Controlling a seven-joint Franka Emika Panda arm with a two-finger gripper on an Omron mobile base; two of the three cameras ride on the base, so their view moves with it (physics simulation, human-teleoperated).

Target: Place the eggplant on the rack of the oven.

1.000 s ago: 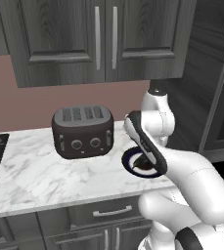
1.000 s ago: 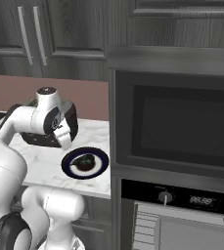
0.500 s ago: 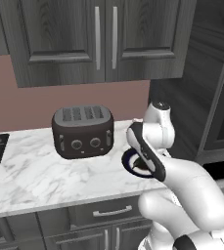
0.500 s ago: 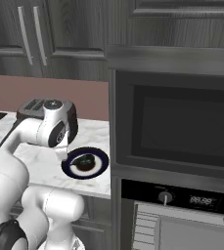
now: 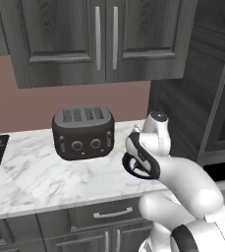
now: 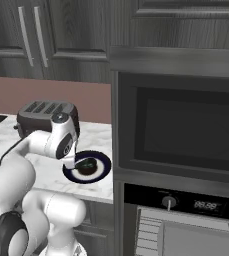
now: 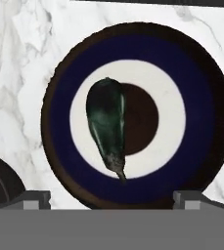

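Swinging in over the counter, the gripper (image 7: 111, 199) now hangs open above the plate (image 7: 59, 88), where the eggplant (image 7: 106, 124) lies ungrasped, so lifting it onto the oven (image 6: 186, 135) rack remains.

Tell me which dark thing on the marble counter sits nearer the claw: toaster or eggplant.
The eggplant, on the blue-ringed plate directly below the open claw; the toaster stands off to the side.

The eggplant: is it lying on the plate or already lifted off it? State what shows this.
Lying on the plate. In the hand view the eggplant rests flat across the plate, and the open gripper holds nothing.
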